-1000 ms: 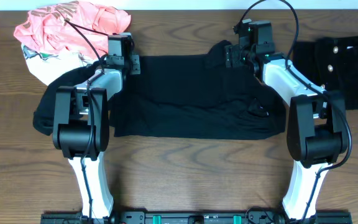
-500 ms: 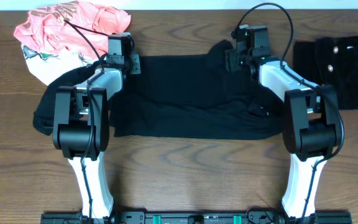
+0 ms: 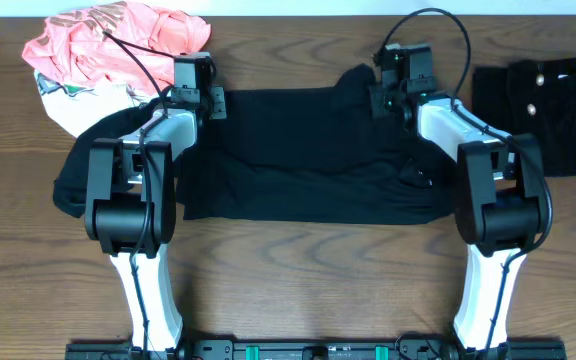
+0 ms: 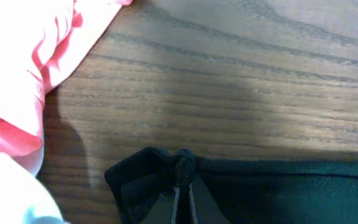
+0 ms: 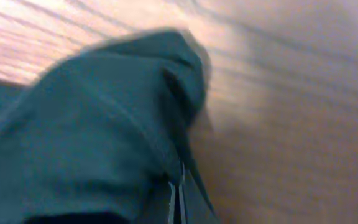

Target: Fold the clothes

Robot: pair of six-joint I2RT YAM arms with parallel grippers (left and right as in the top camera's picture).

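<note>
Looking at a black T-shirt (image 3: 308, 160) flat on the table (image 3: 288, 270), far left corner pinched by the left gripper (image 4: 184, 191), bunched far right corner seemingly pinched too, through blur, by the right gripper (image 5: 177, 190). Lift both level, edge taut, toward the near hem.

The left arm (image 3: 133, 215) and the right arm (image 3: 498, 205) were built alike: a white lower column, bulky rounded black joint housings, then a smooth white link ending in a boxy black wrist block. A thin black cable (image 3: 133, 60) ran off the left wrist block, a second cable (image 3: 430, 22) arched in a loop above the right one, and both columns stood on a black base rail (image 3: 298, 350) with small green marks. In the wrist views the fingertips (image 4: 199, 208) showed as slim, dark, tapering blades.
</note>
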